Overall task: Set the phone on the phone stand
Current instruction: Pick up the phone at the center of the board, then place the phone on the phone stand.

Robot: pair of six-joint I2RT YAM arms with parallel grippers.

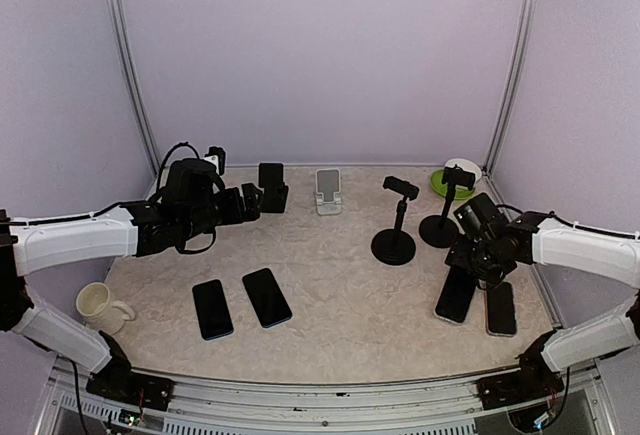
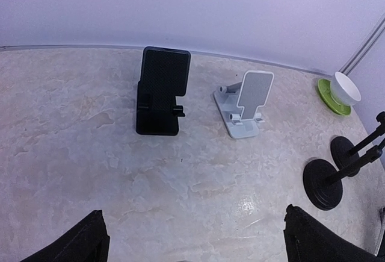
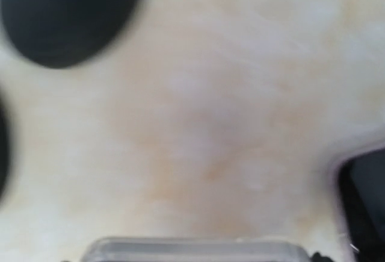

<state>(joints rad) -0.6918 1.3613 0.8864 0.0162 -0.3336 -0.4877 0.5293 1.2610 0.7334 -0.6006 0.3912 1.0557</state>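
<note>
Top view: phone (image 1: 456, 296) is held above table (image 1: 340, 275), R side, just beside a second phone (image 1: 500, 308), its far end in right gripper (image 1: 470, 261). Risk: an end-on pinch may let it swing or slip while carried. Long axis runs near-to-far, far end toward pole stand (image 1: 393, 223). Left wrist: left gripper (image 2: 192, 245) spread wide, empty, facing black stand (image 2: 160, 90). Right wrist: blurred, but the held phone's edge shows.

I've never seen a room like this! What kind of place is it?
Probably a robot testing booth: plain walls on metal poles, two robot arms at a table, and phones and phone stands laid out for practice.
</note>
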